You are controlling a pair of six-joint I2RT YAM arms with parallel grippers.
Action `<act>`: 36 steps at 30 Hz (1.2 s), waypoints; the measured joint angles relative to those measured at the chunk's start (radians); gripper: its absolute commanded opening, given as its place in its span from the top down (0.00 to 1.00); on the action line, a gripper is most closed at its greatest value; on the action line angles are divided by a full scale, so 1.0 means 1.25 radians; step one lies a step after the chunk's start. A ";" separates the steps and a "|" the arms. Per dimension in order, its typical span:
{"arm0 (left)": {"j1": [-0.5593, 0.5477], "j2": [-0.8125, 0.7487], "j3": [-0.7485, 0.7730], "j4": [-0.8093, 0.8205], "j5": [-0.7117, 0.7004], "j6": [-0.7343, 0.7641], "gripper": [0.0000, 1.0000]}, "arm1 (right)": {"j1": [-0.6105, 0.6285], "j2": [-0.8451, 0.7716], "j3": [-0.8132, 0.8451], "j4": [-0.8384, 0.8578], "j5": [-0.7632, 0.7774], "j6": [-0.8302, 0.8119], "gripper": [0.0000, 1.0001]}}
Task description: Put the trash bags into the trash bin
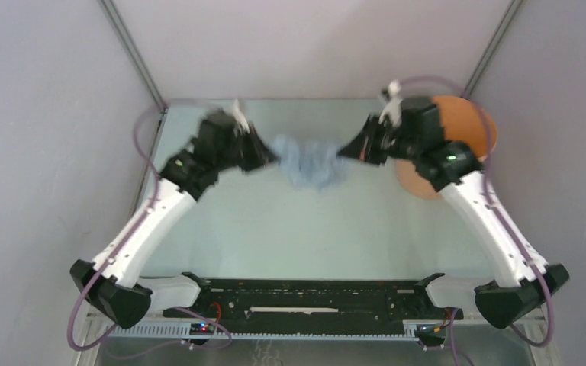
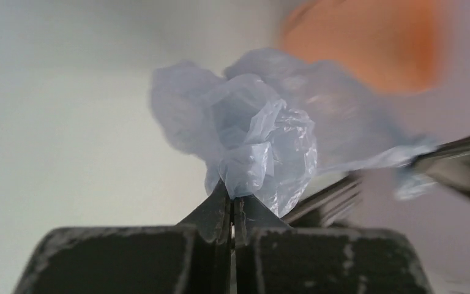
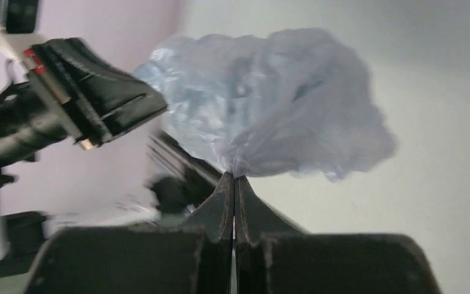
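The pale blue-grey trash bag (image 1: pixel 310 162) hangs bunched between my two grippers over the far middle of the table. My left gripper (image 1: pixel 272 158) is shut on its left end; in the left wrist view (image 2: pixel 232 195) the film (image 2: pixel 263 138) wells up from the closed tips. My right gripper (image 1: pixel 343 152) is shut on its right end, as the right wrist view (image 3: pixel 233 176) shows, with the bag (image 3: pixel 269 104) spread above it. The orange trash bin (image 1: pixel 469 126) stands upright at the far right, partly hidden behind my right arm. It shows blurred in the left wrist view (image 2: pixel 373 43).
Grey enclosure walls stand on the left, right and back. The table's far edge (image 1: pixel 313 100) runs just behind the bag. A black rail (image 1: pixel 313 297) lies along the near edge between the arm bases. My left gripper shows in the right wrist view (image 3: pixel 92 98).
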 measured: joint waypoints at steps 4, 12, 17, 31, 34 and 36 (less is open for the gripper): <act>-0.001 0.080 0.494 0.041 -0.008 0.087 1.00 | 0.016 -0.014 0.330 0.072 0.007 -0.029 1.00; 0.009 -0.135 0.418 0.153 -0.100 0.092 1.00 | 0.003 -0.250 0.207 0.212 0.047 -0.020 1.00; 0.033 -0.086 -0.018 0.166 -0.022 -0.011 1.00 | -0.007 -0.170 -0.123 0.155 0.029 -0.010 1.00; 0.026 0.014 0.439 0.071 0.020 0.020 1.00 | -0.005 -0.128 0.230 0.050 0.012 -0.011 1.00; 0.025 -0.029 0.552 0.137 -0.002 0.063 0.99 | -0.006 -0.159 0.338 0.111 0.031 -0.017 1.00; 0.024 -0.084 0.519 0.153 -0.032 0.067 1.00 | -0.009 -0.202 0.314 0.138 0.040 -0.016 1.00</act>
